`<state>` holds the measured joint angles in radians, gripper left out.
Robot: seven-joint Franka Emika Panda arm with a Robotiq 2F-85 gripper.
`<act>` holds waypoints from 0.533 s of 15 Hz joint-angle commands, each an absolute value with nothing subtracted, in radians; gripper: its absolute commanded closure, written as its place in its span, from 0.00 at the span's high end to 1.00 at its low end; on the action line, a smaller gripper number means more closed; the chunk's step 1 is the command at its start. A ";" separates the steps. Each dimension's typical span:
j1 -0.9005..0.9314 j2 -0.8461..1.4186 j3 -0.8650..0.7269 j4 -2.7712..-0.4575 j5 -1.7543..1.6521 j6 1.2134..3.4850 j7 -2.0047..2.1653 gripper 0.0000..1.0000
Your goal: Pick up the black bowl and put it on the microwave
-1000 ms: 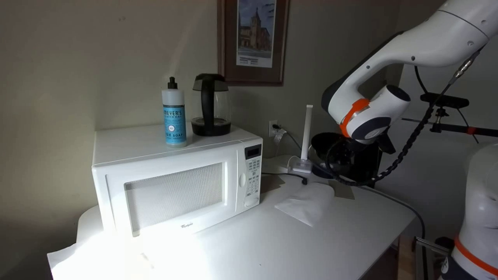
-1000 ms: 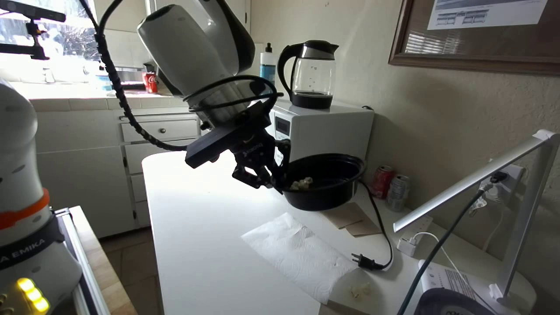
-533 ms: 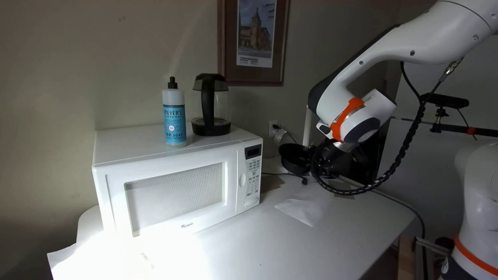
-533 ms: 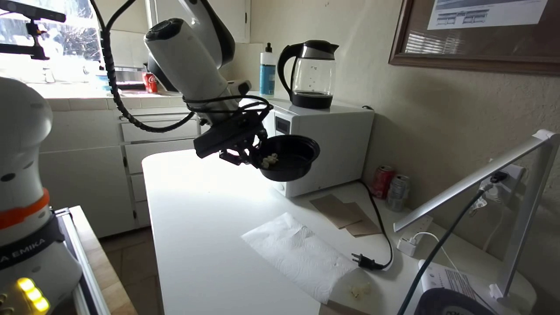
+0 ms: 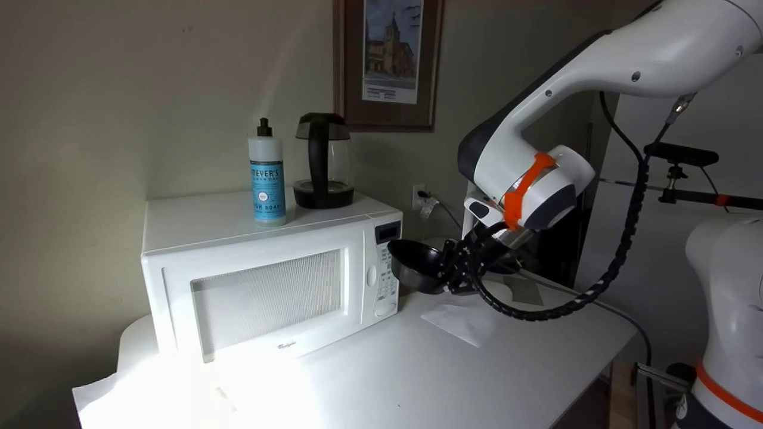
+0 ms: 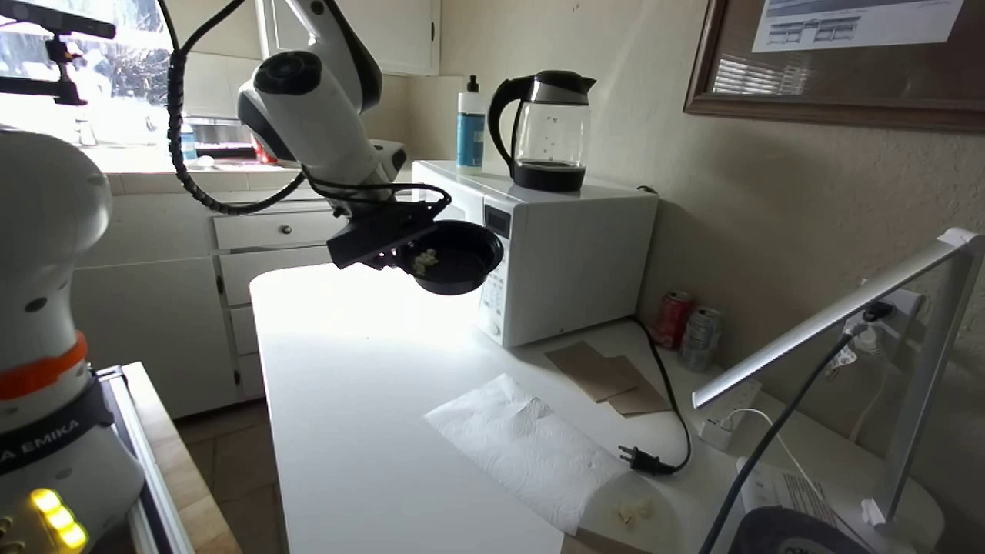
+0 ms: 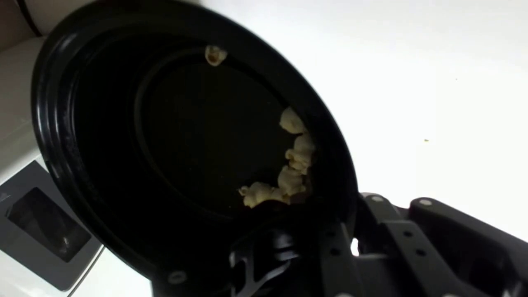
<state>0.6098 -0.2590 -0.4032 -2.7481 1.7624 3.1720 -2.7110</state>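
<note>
White table [image 6: 362, 431] below | black bowl [image 6: 462, 265] mouth-up, tilted toward claw [image 5: 448, 268] (popcorn [image 7: 290, 180] inside) | claw gripping rim

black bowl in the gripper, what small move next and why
I'd probably raise the black bowl straight up, gently: the gripper holds it, but in both exterior views it appears lower than the top of the microwave, and the loose popcorn inside could spill if it tips.
</note>
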 commanded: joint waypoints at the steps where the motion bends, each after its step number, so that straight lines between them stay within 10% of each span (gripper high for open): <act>1: 0.610 -0.259 -0.405 -2.748 1.762 3.172 -2.711 0.06; 8: 0.723 -0.253 -0.302 -2.650 1.654 3.056 -2.664 0.01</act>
<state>0.6623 -0.2695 -0.3497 -2.7004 1.7126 3.0878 -2.6998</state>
